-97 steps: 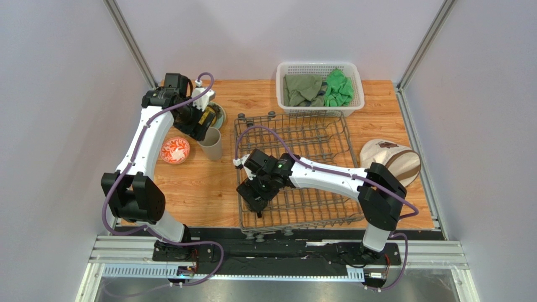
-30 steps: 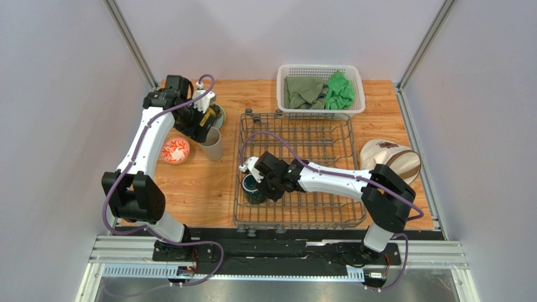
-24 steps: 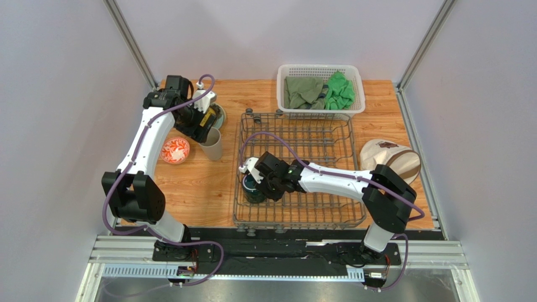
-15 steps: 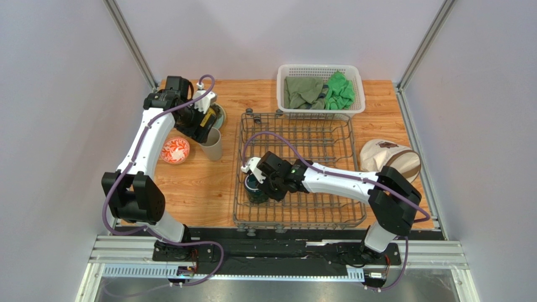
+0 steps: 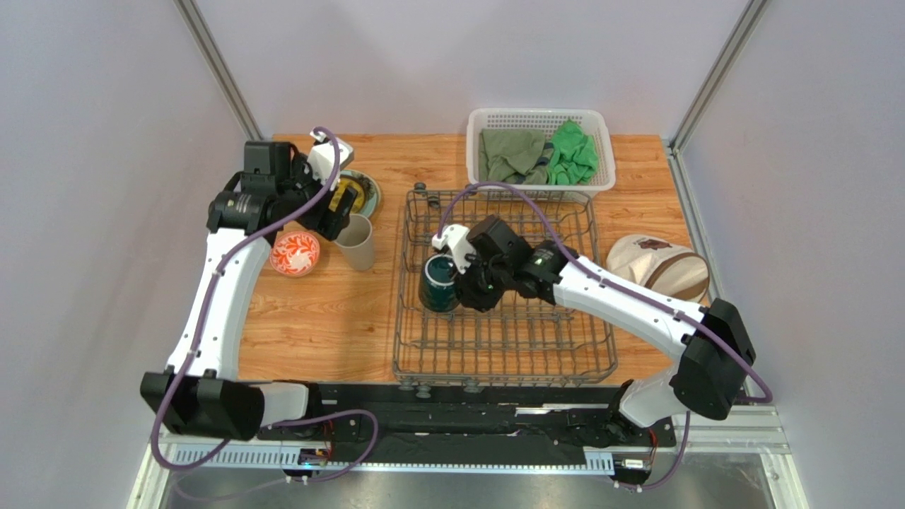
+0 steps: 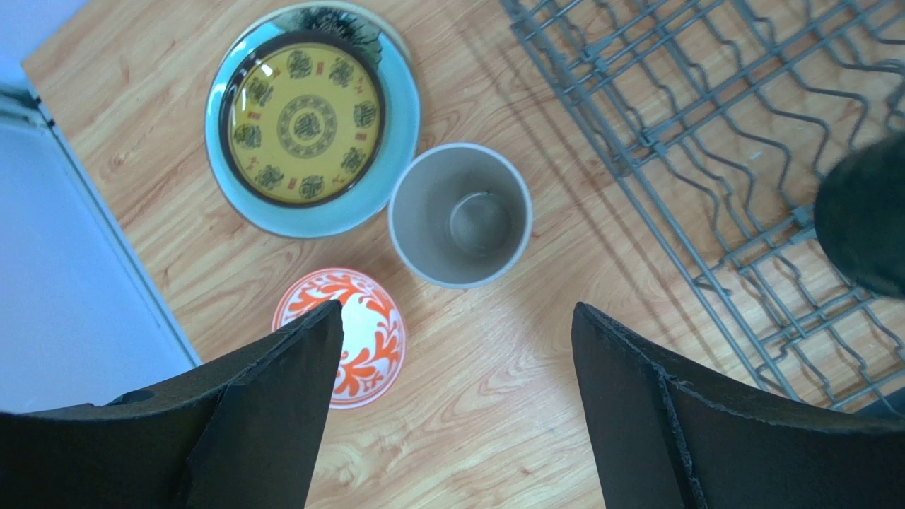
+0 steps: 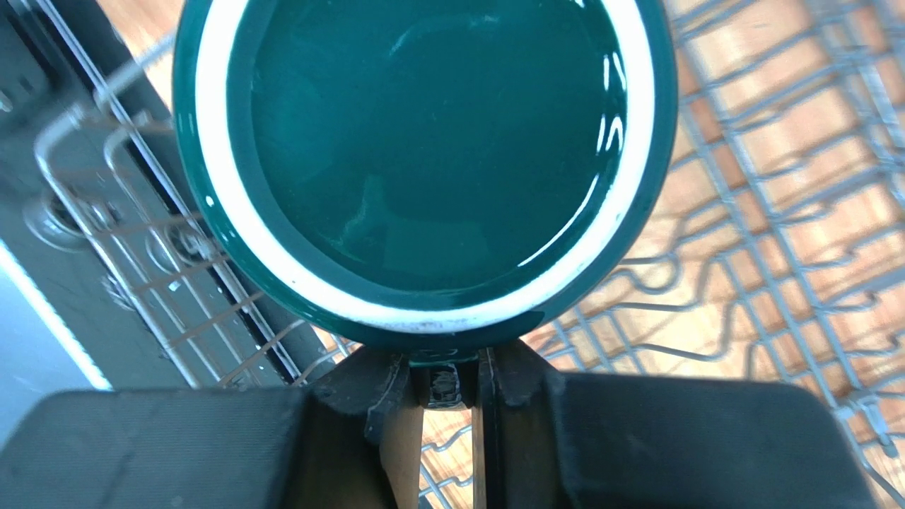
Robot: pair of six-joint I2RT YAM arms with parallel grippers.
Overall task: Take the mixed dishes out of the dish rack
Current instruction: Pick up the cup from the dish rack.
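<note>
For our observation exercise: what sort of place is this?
Likely a robot test cell staged as a kitchen counter: plain walls enclose a wooden table, two arms stand at its near edge, and a dish rack sits on it.

Dark teal mug point(image 7: 425, 159): we record glazed ceramic, high gloss with bright reflections, and a white ring round the base.
Dish rack point(image 5: 499, 339): grey metal wire, dull sheen.
Table point(image 5: 319, 318): wood, orange-toned grain, smooth satin surface.
Tall beige cup point(image 6: 460, 215): we note a matt, stone-like finish.
Small red-and-white patterned bowl point(image 6: 356, 329) and yellow-and-green plate point(image 6: 303, 117): smooth glaze over a printed pattern.
Pale green plate point(image 6: 404, 117): smooth, soft gloss.
Basket point(image 5: 540, 110), at the back: white plastic mesh.
Green cloths point(image 5: 570, 148): soft fabric, creased.
Beige cap point(image 5: 659, 270): we enter cloth, matt.
Fingers point(image 6: 266, 424) of the left gripper point(image 6: 457, 310): matt black plastic, grainy along the edges.
</note>
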